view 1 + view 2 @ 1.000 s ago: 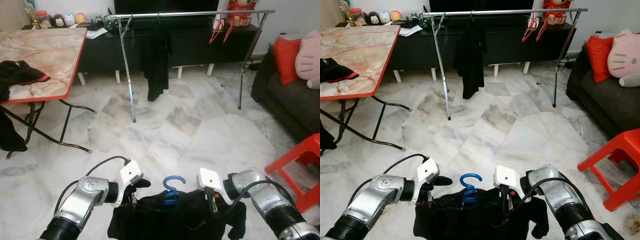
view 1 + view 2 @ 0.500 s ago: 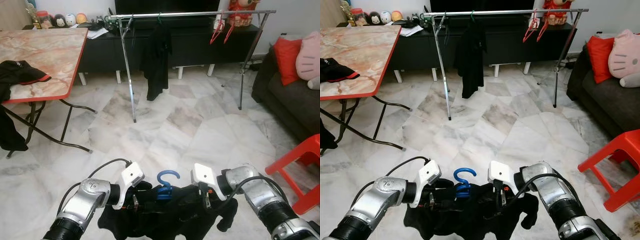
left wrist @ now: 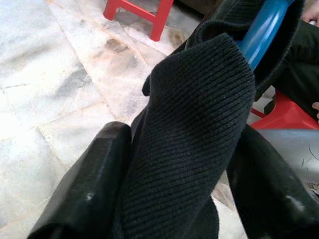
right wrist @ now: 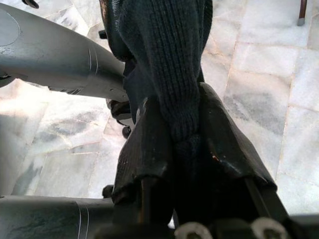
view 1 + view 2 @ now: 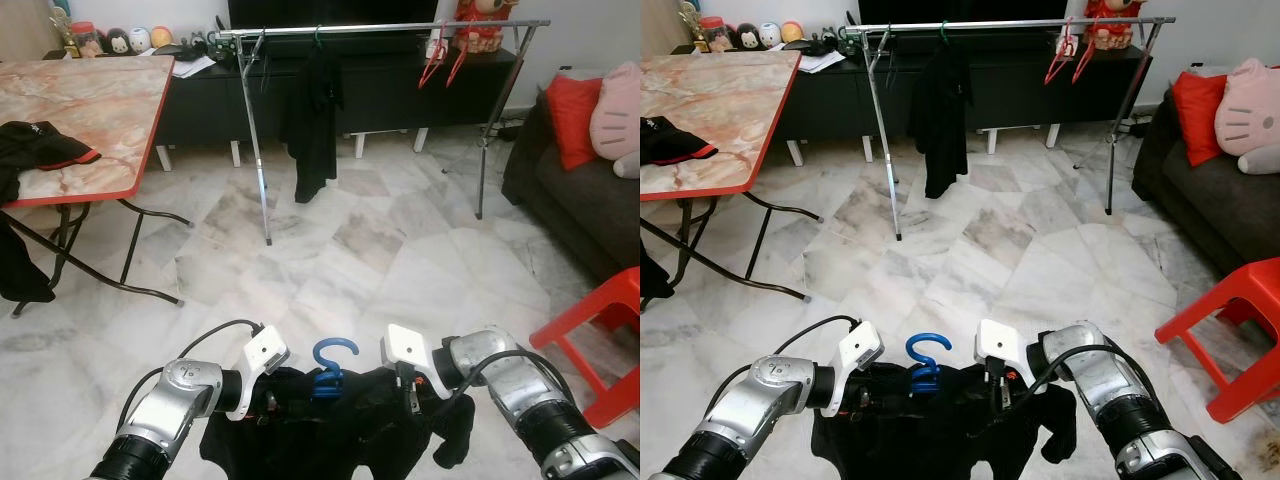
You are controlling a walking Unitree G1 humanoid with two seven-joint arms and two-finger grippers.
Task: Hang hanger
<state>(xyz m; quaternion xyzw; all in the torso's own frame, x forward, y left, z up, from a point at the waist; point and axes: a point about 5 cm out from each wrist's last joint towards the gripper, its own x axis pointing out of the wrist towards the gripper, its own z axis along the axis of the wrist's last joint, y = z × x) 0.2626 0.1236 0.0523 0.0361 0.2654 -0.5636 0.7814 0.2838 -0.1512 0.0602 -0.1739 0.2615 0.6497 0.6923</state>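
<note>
Both grippers are low in front of the robot, at 6 o'clock in the head views, holding one black knit garment (image 5: 330, 425) on a blue hanger (image 5: 330, 365).

Left gripper (image 3: 184, 164): jaws clamped on a fold of the knit, one black finger (image 3: 87, 184) on each side with fabric packed between them. In the left wrist view the blue hanger bar runs off toward 1 o'clock, half wrapped by the cloth.

Right gripper (image 4: 184, 144): jaws narrow, pinching a rope of the same knit. The fabric hangs straight through the gap and both fingers (image 4: 144, 144) touch it.

The hanger's hook stands up between the two white wrist blocks, roughly midway, with its open end toward 2 o'clock. The garment drapes below the hook and sags between the grippers; a loose sleeve end hangs at 4 o'clock, under the right arm.

Rail (image 5: 385, 28): a silver clothes rack well ahead at 12 o'clock, far from the grippers. On it are a black top (image 5: 313, 120) on a green hook at about 11 o'clock and two red hangers (image 5: 445, 55) at about 1 o'clock.

Surroundings:
- Marble-topped folding table (image 5: 100, 105) with a red edge at 10 o'clock, dark cloth (image 5: 40, 145) on it.
- Dark sofa (image 5: 585, 205) with a red cushion (image 5: 572, 115) at 2 o'clock.
- Red plastic stool (image 5: 600, 335) at 4 o'clock.
- Floor is pale marble tile (image 5: 380, 260).
</note>
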